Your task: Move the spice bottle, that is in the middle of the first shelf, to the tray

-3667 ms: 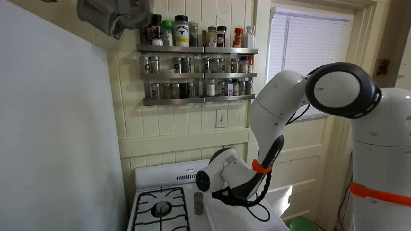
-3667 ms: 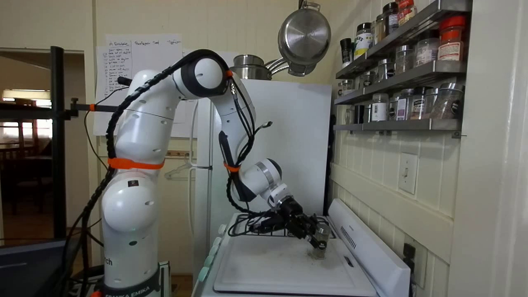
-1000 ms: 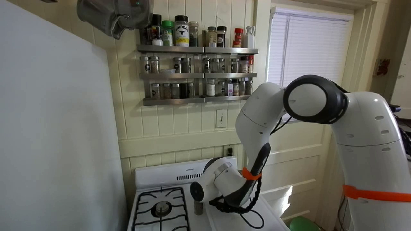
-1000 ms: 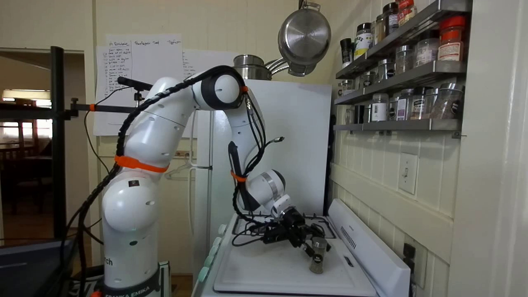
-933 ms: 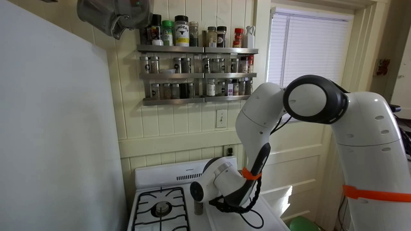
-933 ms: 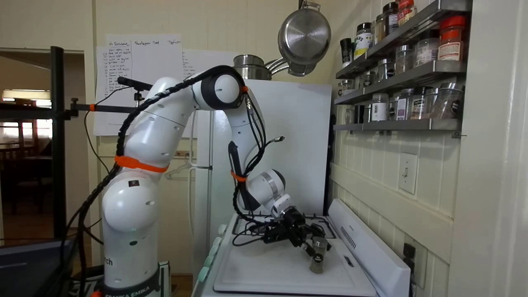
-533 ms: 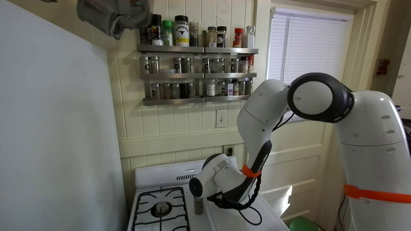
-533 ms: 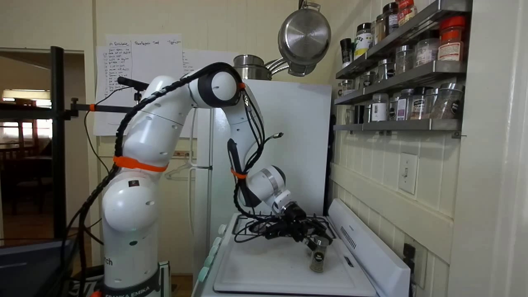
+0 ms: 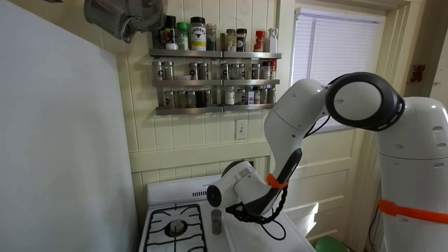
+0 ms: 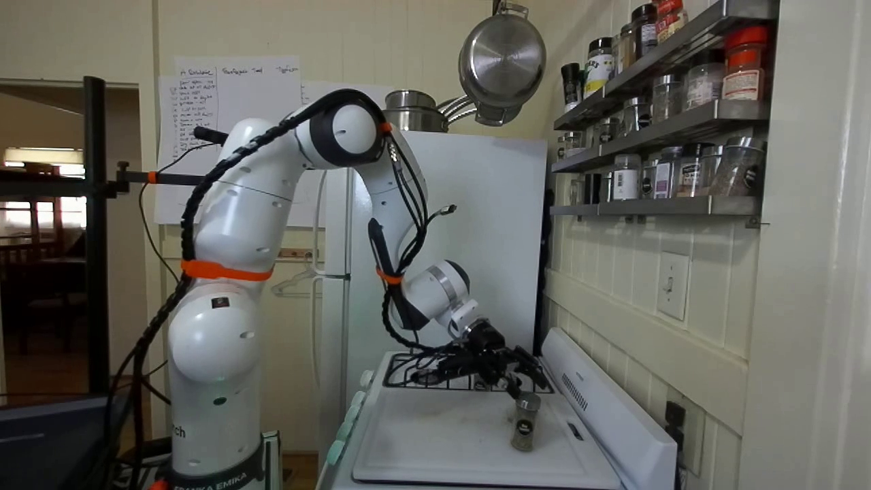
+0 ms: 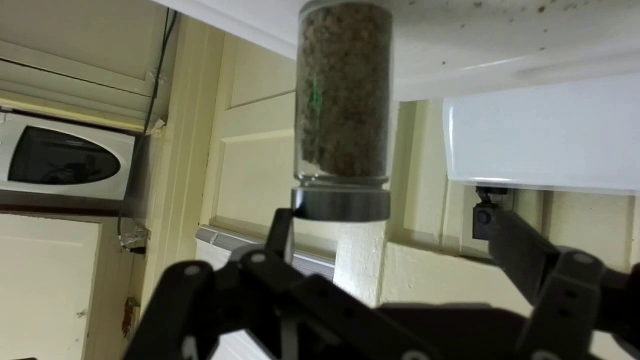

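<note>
Spice bottle [image 10: 524, 425], apparently on the tray [image 10: 435, 435], risks toppling if the spread pincer [image 11: 393, 222] swings sideways: 1 fingertip [image 11: 278, 232] hangs just beside the cap [image 11: 341, 204].

The jaws hang spread above the pale tray [image 10: 435, 439], and right by their tips the spice bottle [image 10: 524, 423] stands upright on it; from here I can't tell whether they touch. Beyond the jaws are the burner grate [image 10: 408, 386] and white fridge [image 10: 483, 224]. Up to their right, as I look, run steel shelves [image 10: 731, 205] of jars [image 10: 738, 171]; a pan [image 10: 502, 62] hangs high above them.
</note>
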Controlling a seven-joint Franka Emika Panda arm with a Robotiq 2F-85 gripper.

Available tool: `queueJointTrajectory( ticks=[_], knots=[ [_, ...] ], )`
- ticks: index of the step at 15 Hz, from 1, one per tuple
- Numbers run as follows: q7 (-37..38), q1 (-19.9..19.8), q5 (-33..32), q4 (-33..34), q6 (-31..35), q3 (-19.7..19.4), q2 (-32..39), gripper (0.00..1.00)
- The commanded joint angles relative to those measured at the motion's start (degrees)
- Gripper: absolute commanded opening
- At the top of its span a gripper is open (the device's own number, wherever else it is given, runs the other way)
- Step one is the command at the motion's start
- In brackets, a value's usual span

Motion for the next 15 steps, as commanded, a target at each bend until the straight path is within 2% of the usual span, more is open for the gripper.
queueJointTrajectory(
  ticks=[1,10,15],
  knots=[
    [-1.9,-0.6,2.0,-2.3,2.6,0.3,-3.3,1.0],
    [-4.6,-2.3,2.4,-9.7,13.6,-1.2,-14.1,1.0],
    [-9.2,-3.1,3.9,-14.4,19.6,-3.6,-21.8,1.0]
  ],
)
